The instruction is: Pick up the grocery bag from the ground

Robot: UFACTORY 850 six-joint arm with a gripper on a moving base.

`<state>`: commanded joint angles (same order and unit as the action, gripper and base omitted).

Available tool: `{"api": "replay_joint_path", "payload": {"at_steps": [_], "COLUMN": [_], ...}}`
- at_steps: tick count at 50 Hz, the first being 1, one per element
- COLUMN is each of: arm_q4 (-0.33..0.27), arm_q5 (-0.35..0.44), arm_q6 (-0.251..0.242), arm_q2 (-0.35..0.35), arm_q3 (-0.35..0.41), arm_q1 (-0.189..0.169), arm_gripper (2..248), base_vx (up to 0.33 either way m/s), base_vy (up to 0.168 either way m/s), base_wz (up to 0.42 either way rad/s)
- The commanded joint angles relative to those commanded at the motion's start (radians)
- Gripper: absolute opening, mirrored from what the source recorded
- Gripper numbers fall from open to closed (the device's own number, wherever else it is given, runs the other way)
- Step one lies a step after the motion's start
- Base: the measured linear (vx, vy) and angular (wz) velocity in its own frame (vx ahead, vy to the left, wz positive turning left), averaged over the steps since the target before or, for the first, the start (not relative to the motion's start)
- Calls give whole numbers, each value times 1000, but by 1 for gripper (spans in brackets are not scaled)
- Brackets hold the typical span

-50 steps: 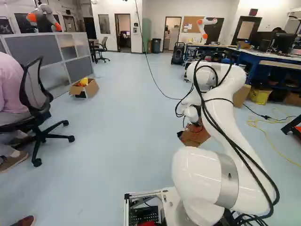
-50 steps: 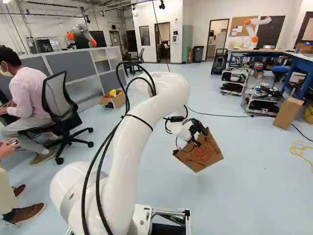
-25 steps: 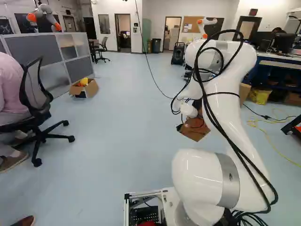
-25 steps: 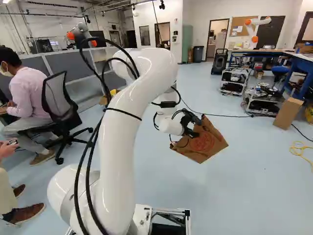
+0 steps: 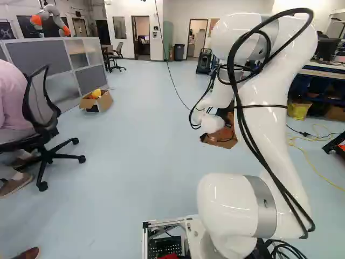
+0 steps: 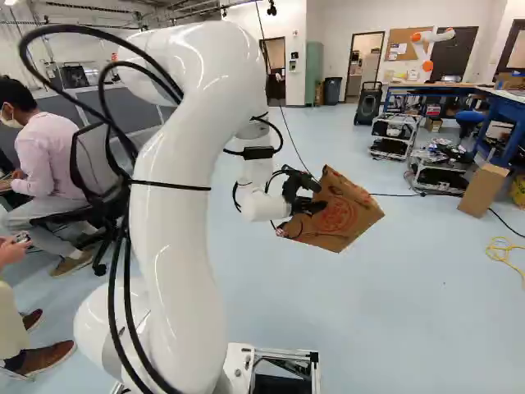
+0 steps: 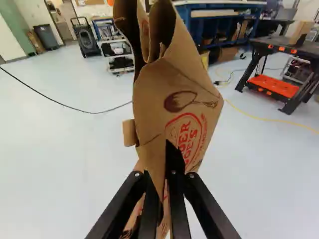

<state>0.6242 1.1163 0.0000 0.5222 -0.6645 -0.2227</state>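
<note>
The brown paper grocery bag [image 6: 340, 217] hangs tilted over the pale floor [image 6: 394, 320], right of the centre of the right base view, one corner pointing down. The jaws are pinching it: in the wrist view the paper runs between them, touched from both sides. Most of the bag stands out ahead of the jaws, its far end in open folds, and a lower part shows under them. A round red print [image 7: 187, 134] marks one face. In the left base view only part of the bag shows, right of centre, beside the white arm [image 6: 184, 180], which bends over from the foot of the frame with black cables [image 5: 242, 113] looped along it.

Farther out, a thin black cord [image 5: 175, 86] crosses the floor beyond the bag. A tall cardboard box [image 6: 484, 190] stands at the right of the right base view, near a wheeled rack [image 6: 439, 175]; the blue-framed desk [image 6: 431, 84] is in the upper right. At the left of the left base view are an office chair [image 5: 40, 116] and, beyond it, an open carton [image 5: 86, 103] holding something yellow
</note>
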Motion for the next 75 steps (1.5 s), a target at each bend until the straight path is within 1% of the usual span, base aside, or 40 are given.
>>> {"api": "replay_joint_path", "payload": {"at_steps": [8,12,26,39,57,75], "arm_q4": [0,0,-8,-32,-91,-182], "arm_q5": [19,21,18,8,-17,-56], "arm_q6": [0,0,0,0,0,0], "arm_q2": [-53,-64,-74,-102,-172,-279], "arm_q3": [65,79,86,105,152,224], "arm_q1": [37,46,49,55,72,98], "arm_gripper": [22,22,22,22,22,22], "base_vx": [0,0,0,0,0,0], "base_vy": [0,0,0,0,0,0], "base_wz": [0,0,0,0,0,0]}}
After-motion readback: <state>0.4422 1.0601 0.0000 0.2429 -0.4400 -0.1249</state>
